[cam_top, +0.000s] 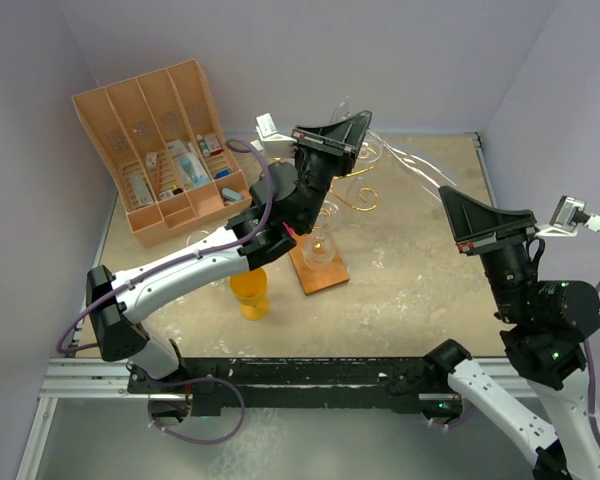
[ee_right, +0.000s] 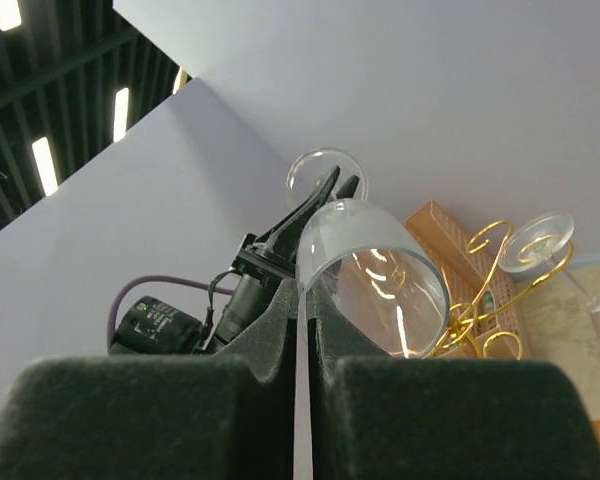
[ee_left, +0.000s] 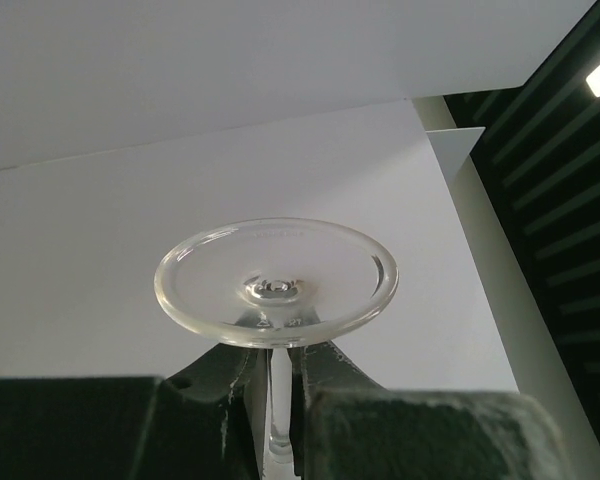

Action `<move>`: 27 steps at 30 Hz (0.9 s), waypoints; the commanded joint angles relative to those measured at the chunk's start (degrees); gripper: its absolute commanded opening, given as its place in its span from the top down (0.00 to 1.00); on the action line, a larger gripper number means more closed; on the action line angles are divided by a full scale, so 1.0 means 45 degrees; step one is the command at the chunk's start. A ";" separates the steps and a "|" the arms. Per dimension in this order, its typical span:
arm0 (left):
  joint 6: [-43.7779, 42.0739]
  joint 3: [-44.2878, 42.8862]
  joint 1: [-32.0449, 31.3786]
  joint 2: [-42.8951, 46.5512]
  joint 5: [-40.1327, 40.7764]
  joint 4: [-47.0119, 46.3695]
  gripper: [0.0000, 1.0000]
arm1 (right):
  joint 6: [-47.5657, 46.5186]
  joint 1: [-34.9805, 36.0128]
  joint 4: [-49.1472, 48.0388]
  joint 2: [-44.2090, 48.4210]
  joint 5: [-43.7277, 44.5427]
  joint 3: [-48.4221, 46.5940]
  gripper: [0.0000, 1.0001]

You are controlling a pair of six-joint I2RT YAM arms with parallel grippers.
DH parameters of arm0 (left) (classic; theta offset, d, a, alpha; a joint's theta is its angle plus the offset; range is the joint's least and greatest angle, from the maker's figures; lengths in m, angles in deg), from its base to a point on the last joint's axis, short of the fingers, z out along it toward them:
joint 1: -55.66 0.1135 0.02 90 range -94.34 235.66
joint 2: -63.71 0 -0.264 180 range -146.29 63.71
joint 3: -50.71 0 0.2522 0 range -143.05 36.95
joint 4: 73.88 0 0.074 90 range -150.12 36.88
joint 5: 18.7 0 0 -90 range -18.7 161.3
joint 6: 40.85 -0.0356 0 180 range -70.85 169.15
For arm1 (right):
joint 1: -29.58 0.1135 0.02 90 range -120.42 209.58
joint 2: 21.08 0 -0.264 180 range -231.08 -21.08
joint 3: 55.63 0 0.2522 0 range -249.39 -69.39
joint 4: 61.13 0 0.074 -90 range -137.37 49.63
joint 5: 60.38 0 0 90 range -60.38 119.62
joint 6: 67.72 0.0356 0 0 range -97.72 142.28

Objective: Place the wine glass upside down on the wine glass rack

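Observation:
My left gripper (ee_left: 278, 352) is shut on the stem of the clear wine glass (ee_left: 275, 280), whose round foot points up above the fingertips. In the top view this gripper (cam_top: 363, 120) is raised over the back of the wine glass rack, gold scroll arms (cam_top: 364, 196) on a brown wooden base (cam_top: 320, 272). In the right wrist view the held glass's bowl (ee_right: 372, 272) opens toward the camera, left of the gold arms (ee_right: 475, 300). My right gripper (cam_top: 448, 195) is shut on the rim of the held glass's bowl, raised to the right of the rack, its fingertips (ee_right: 288, 300) pointing at the glass.
A second clear glass (ee_right: 536, 241) hangs foot-up by the rack's right side. An orange cup (cam_top: 250, 292) stands under my left arm. A tan compartmented organiser box (cam_top: 165, 150) with small items sits at the back left. Purple walls close in on three sides.

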 commanded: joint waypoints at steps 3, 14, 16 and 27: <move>-0.0327 0.0007 0.0060 0.0594 0.0290 -0.1196 1.00 | 0.0307 0.0015 -0.0213 0.0551 -0.0598 -0.0047 1.00; -0.1145 -0.0369 0.0426 0.1097 -0.0605 -0.0297 1.00 | -0.1520 0.0015 0.1930 0.1312 -0.0319 -0.0074 0.18; -0.1623 -0.0447 0.0491 0.1210 -0.1043 -0.0149 1.00 | -0.2021 0.0015 0.2533 0.1417 -0.0509 -0.0096 0.16; -0.5220 0.0175 0.0484 0.2290 -0.3917 0.1024 1.00 | -0.5277 0.0015 0.4904 0.1552 -0.1737 -0.1857 0.13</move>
